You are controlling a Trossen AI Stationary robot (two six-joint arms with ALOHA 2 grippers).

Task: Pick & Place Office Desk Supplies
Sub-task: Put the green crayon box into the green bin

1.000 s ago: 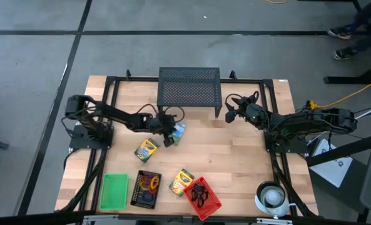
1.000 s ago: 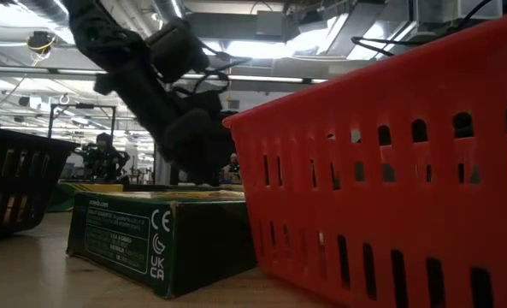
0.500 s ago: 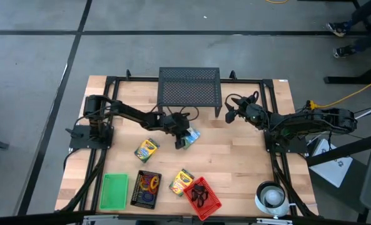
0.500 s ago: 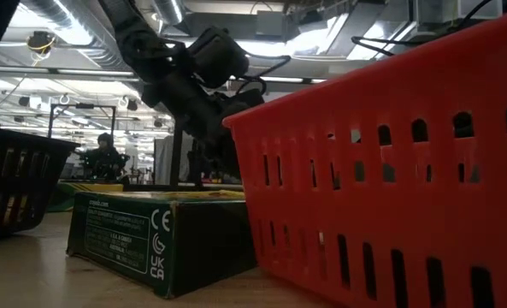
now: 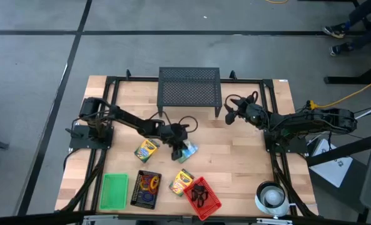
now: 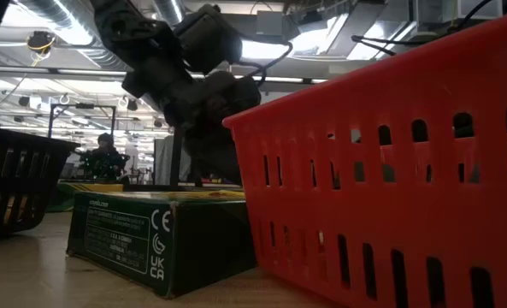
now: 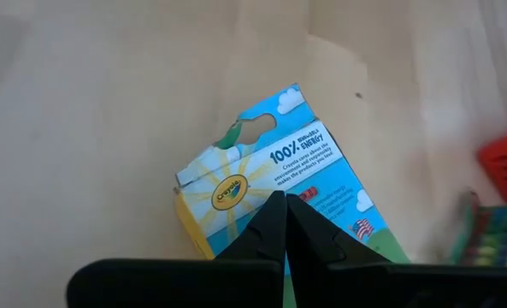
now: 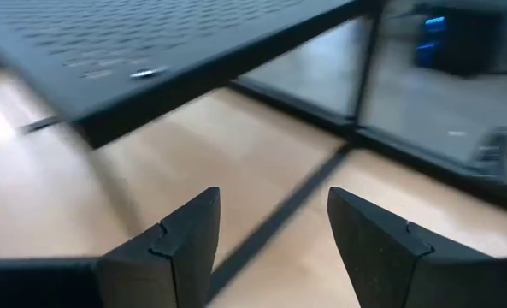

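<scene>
A crayon box (image 5: 189,150) lies at the table's middle with its blue back face up (image 7: 279,167). My left gripper (image 5: 179,149) is shut, with its tips on that box (image 7: 285,205). Two more yellow-and-green crayon boxes lie flat on the table (image 5: 146,150) (image 5: 182,181). Coloured rings (image 5: 149,183) lie in a black tray, and black clips (image 5: 199,195) lie in a red basket (image 5: 211,203). My right gripper (image 5: 230,113) hangs open and empty by the mesh stand's right leg (image 8: 274,224). My left gripper rests its shut fingertips on the box's blue face (image 7: 274,184), about midway along it, slanting down from the table's left. The box lies flat on the table under the tips. Whether the tips press on it or only touch it, I cannot tell.
The black mesh stand (image 5: 189,87) stands at the far middle. A green tray (image 5: 114,190) and the black tray (image 5: 138,195) sit near the front edge. A white roll (image 5: 272,197) is at the front right. In the low view the red basket (image 6: 390,171) fills the right.
My left gripper has reached toward the table's right and then toward the near edge, staying shut. The blue-faced crayon box has slid along the table with it, from in front of the mesh stand to the table's middle, and has turned a little.
</scene>
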